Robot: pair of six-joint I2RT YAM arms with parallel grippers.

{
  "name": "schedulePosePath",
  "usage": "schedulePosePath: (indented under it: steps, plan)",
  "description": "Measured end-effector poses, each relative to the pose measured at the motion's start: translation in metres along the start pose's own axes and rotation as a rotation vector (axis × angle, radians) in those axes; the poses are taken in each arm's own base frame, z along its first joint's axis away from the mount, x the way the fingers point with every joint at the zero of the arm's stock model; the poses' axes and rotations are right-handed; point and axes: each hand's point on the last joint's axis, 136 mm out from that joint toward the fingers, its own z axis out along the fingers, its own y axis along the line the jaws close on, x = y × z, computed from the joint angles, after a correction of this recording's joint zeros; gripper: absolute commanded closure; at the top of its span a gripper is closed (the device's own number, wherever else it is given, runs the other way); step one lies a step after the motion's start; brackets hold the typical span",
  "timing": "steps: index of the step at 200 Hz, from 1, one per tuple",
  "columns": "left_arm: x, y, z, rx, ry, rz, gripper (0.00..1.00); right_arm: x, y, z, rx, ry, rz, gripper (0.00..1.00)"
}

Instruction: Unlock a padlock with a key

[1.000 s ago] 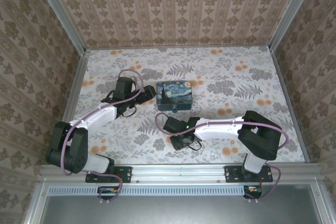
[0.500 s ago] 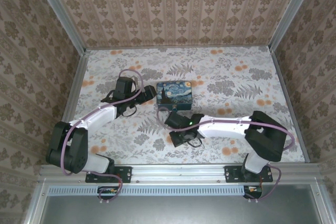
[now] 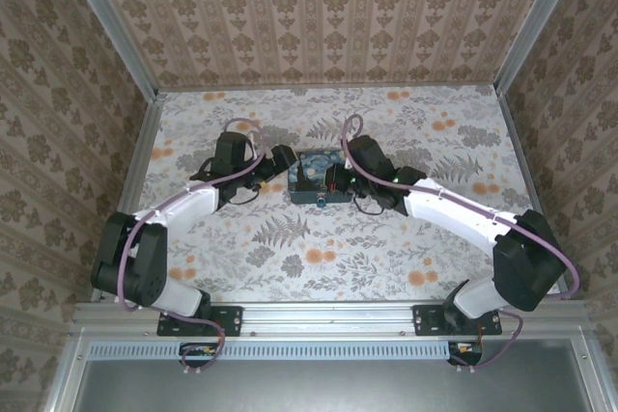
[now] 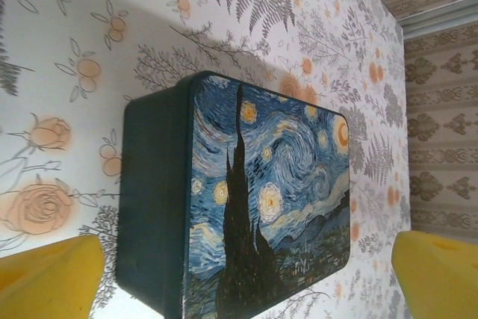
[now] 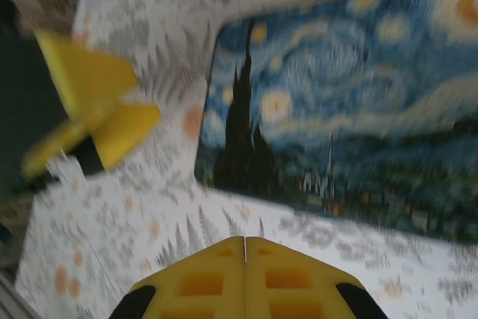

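Both sides of tin box (image 4: 269, 199) occupied: left gripper (image 3: 281, 161) spread wide, right gripper (image 5: 245, 248) closed.

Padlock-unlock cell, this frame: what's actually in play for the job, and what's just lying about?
In play:
- painted box
- padlock, tiny dark bit at the box's near face
- right gripper, shut, over the box
- left gripper, open, at the box's side
- key: can't make it out

Just there:
- floral table cover
- patterned walls

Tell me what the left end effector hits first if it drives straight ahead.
Likely the tin box: it sits dead ahead between the open fingers of the left end effector; depth unclear.
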Motion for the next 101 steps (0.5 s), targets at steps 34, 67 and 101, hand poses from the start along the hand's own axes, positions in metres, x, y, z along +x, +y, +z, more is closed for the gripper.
schedulePosePath:
  steps: [34,67,101]
  plan:
    - [0.000,-0.007,0.007,0.051,0.013,-0.060,0.05,-0.027,0.003,0.007,-0.053,-0.054,0.070,1.00]
    - [-0.004,-0.029,0.013,0.152,0.014,-0.136,0.11,-0.048,0.011,0.005,-0.157,-0.104,0.151,1.00]
    - [-0.004,-0.050,0.021,0.246,0.032,-0.226,0.19,-0.058,0.001,0.008,-0.252,-0.132,0.266,1.00]
